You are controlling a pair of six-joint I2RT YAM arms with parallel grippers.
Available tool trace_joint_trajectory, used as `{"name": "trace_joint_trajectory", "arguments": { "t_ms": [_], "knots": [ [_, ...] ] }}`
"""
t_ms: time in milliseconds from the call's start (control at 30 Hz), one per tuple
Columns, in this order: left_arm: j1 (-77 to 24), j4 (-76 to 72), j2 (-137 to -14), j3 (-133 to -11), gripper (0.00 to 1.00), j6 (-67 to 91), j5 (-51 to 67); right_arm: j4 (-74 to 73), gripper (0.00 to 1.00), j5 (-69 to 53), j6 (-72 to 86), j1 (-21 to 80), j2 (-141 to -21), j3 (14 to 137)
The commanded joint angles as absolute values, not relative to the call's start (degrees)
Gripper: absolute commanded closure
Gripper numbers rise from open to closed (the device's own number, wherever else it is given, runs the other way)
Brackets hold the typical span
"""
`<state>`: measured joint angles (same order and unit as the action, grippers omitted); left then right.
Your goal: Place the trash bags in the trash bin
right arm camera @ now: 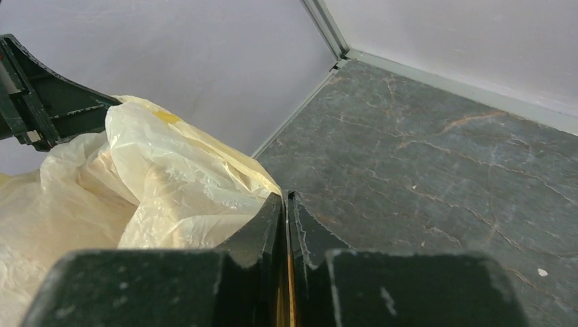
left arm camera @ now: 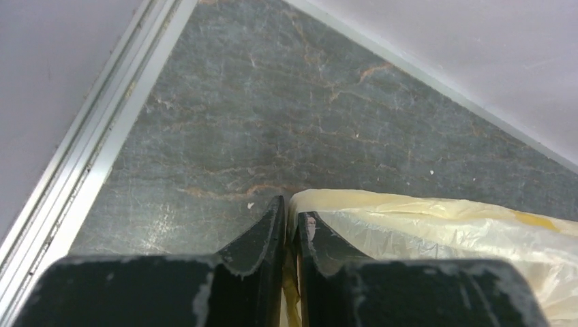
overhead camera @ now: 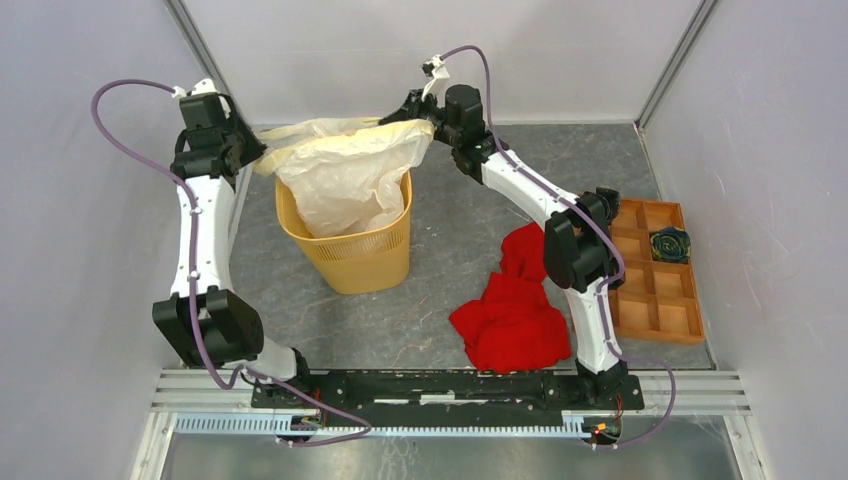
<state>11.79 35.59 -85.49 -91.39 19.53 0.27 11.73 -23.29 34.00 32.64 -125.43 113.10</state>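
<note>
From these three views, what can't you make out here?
Top view: the trash bag drapes over the mouth of the trash bin, hiding how deep it hangs.
Trash bin, wrist views: out of frame.
Film inside the left gripper and right gripper, wrist views: hidden between shut fingers.
Dark item in the wooden tray, top view: too small to identify.

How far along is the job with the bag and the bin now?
Done: the bag is lifted, its lower part hanging inside the bin. In hand: left jaws and right jaws are shut on its top edge. To do: the upper part is above the rim, not yet in.
</note>
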Motion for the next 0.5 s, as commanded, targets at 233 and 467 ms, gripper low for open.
{"name": "trace_joint_trajectory", "arguments": {
  "t_ms": [233,467],
  "knots": [
    [12.49,32.53,-79.28,-79.05,0.77,24.2,2.17,12.56,0.78,-27.14,31.72,31.62,-118.94,103.83],
    [12.53,27.78,-66.6,-65.87,0.69,31.4,8.71,22.01,0.68,-30.3,41.28,31.37,-112.13,91.94]
  ]
}}
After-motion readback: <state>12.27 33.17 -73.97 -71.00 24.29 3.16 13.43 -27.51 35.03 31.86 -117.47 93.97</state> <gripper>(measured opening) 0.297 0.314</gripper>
